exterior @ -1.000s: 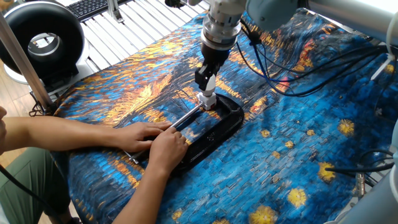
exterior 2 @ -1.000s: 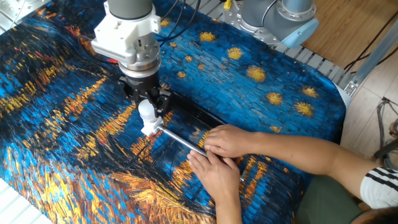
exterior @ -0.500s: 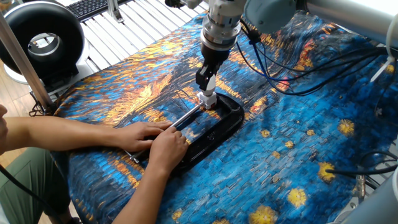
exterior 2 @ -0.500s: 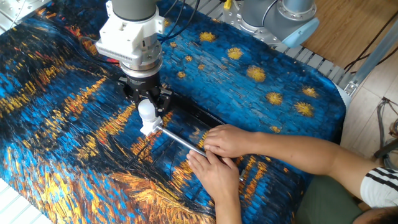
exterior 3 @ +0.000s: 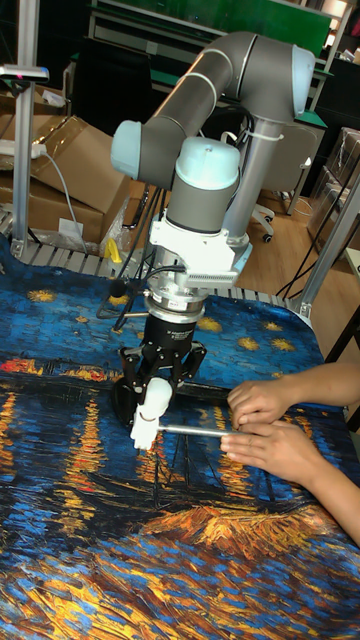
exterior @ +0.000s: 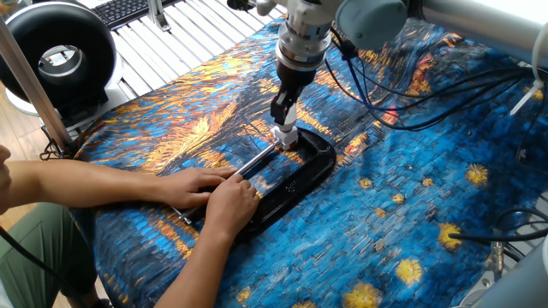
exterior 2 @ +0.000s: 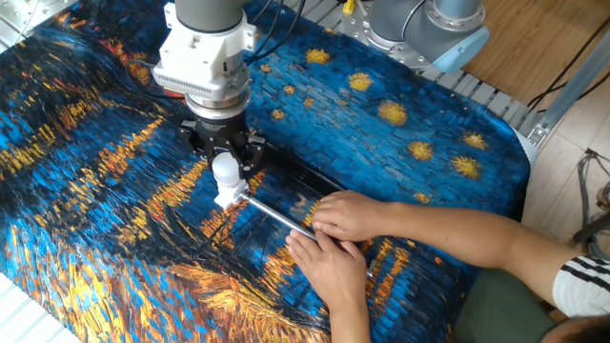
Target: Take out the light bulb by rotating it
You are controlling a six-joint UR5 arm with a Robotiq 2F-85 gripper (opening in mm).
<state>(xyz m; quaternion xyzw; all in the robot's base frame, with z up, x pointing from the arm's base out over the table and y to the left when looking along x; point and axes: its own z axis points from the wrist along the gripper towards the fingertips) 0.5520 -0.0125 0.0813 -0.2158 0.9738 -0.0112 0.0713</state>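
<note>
Now, taken from the fingers outward:

Grip: black three-finger gripper (exterior 2: 226,164) pointing straight down, fingers pinched on the globe of the small white frosted light bulb (exterior 2: 225,171); vertical approach judged to keep the wrist axis in line with the thread for turning.

Bulb position: upright, directly above the short white socket (exterior 2: 229,197), neck meeting the socket top; whether threads are engaged or already free, cannot tell.

Bulb look: round matte white globe, narrower white neck below, partly hidden between the fingers in the tall fixed view (exterior 3: 153,398).

Socket hold: socket at the tip of a thin silver metal rod (exterior 2: 276,218), beside the near end of the large black clamp frame (exterior: 300,175); likely fixed there so it cannot spin with the bulb.

Bracing: two bare human hands (exterior 2: 335,238) pressed on the rod and frame, well away from the socket, presumably against twist.

Underlay: blue and orange painted-pattern cloth (exterior 2: 95,114) beneath the clamp.
</note>
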